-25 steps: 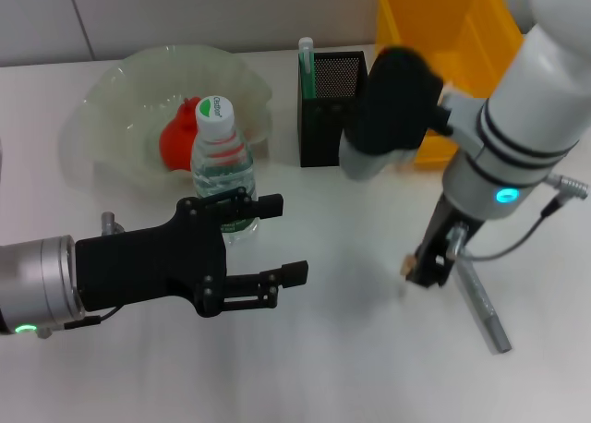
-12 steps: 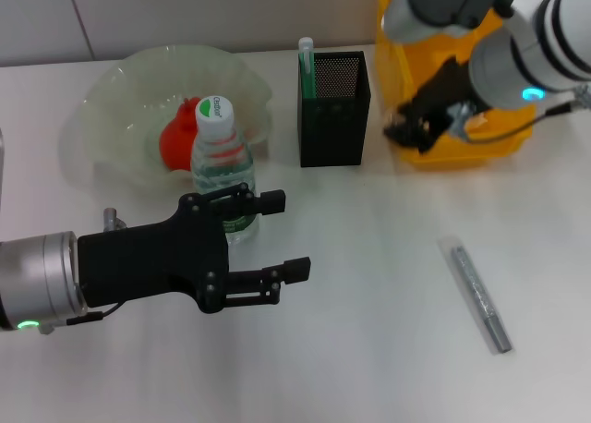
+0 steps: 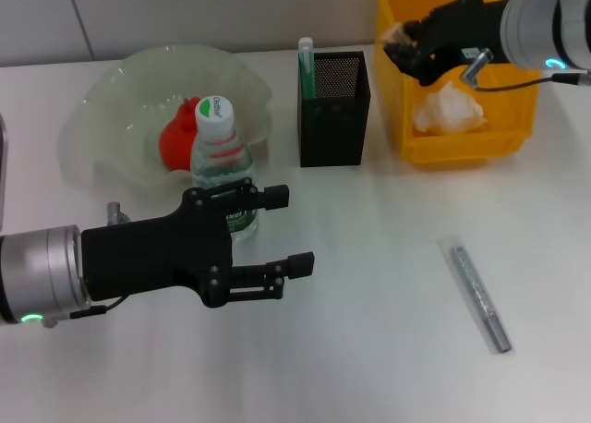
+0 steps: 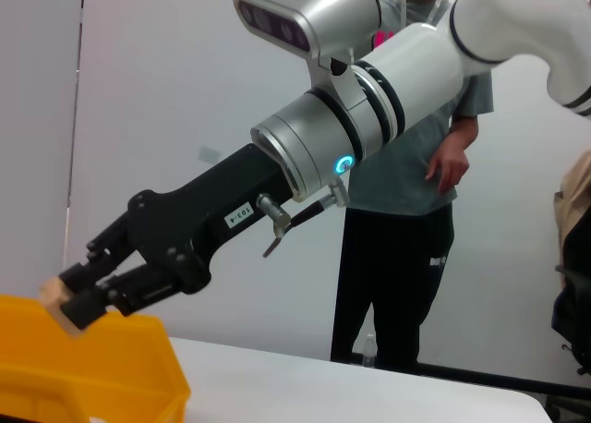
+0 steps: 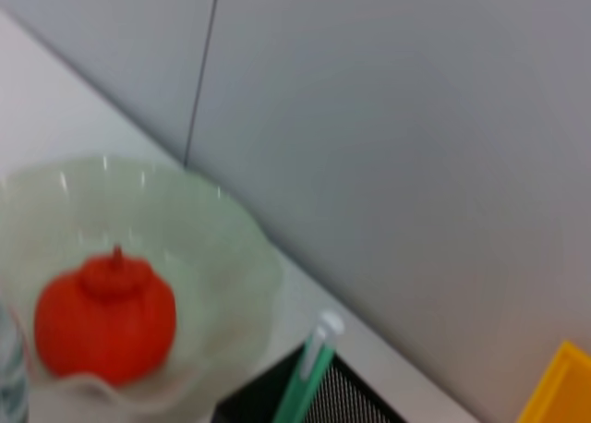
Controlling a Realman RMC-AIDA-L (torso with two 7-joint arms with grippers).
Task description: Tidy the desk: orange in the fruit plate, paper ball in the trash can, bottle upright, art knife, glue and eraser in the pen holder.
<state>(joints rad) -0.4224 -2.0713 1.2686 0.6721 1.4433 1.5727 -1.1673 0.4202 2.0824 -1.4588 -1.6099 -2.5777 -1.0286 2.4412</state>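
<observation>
The right gripper [image 3: 399, 46], at one o'clock in the head view, has its fingers clamped on the tan eraser [image 3: 396, 38], held in the air between the pen holder and the trash can [image 3: 462, 141]. The left gripper [image 3: 288, 231] hangs at seven o'clock, fingers apart, holding nothing.

Done, by the look of it: orange [image 3: 177, 138] in the fruit plate [image 3: 120, 100], paper ball [image 3: 448, 109] in the trash can, bottle [image 3: 222, 169] upright, glue [image 3: 306, 67] in the pen holder. Left: dropping the eraser in the pen holder, then the grey art knife [image 3: 478, 294] lying on the desk [image 3: 369, 349] at five o'clock.
</observation>
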